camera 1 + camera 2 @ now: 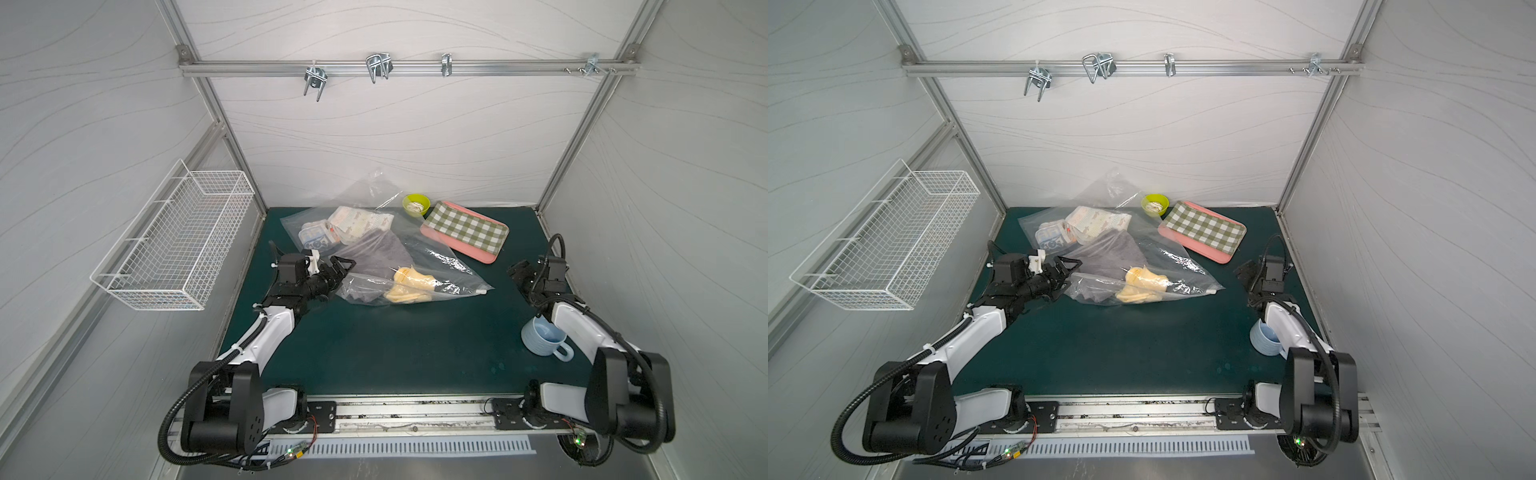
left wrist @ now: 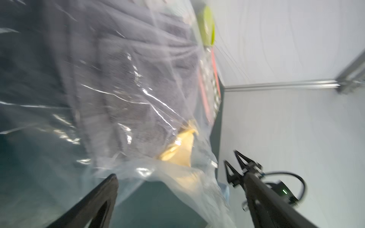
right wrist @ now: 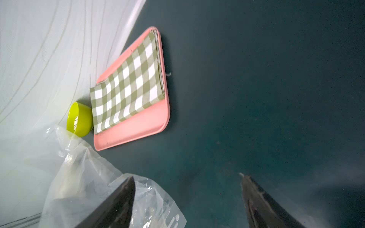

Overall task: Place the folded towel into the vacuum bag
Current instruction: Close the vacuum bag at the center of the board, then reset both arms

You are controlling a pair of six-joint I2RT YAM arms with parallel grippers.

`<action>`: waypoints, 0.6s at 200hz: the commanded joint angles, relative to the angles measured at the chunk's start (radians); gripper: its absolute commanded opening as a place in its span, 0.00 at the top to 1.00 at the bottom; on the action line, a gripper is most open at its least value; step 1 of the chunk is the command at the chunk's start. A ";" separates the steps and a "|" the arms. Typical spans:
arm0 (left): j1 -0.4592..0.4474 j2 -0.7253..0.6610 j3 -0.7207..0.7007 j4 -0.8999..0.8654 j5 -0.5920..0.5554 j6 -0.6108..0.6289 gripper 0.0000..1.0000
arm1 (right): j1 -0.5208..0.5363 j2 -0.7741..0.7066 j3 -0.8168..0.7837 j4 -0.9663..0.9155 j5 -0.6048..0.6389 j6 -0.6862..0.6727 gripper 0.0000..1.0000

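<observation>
The dark green table (image 1: pixel 374 353) carries most things. The vacuum bag (image 1: pixel 440 266) lies at its middle, between my two pincers. My left pincer (image 1: pixel 345 264) stands released, jaws spread and gripping nothing, just beside the bag's left edge; whether it touches the plastic I cannot tell. My right pincer (image 1: pixel 515 273) is likewise spread wide over bare table, near the bag's zip corner but apart from it.

The bag is clear, crinkled and shiny. Inside it are a grey folded towel (image 1: pixel 374 253) and a yellow soft thing (image 1: pixel 409 284), and a small white slider clip (image 1: pixel 482 293) sits at its corner.

I count one clear bag, also holding packets behind the towel. There is one wire basket (image 1: pixel 174 249), one pink tray (image 1: pixel 478 254) bearing one checked cloth (image 1: pixel 461 226), one blue mug (image 1: pixel 540 337) and one green bowl (image 1: pixel 405 202).
</observation>
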 commanded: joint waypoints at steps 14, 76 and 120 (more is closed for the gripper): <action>0.013 0.021 0.174 -0.487 -0.501 0.186 0.00 | 0.068 -0.078 -0.025 -0.051 0.381 -0.289 0.15; 0.031 0.098 0.147 -0.390 -0.895 0.297 0.00 | 0.191 0.080 -0.290 0.656 0.442 -0.572 0.01; 0.041 0.168 0.113 -0.238 -1.121 0.394 0.00 | 0.118 0.273 -0.353 1.032 0.153 -0.682 0.01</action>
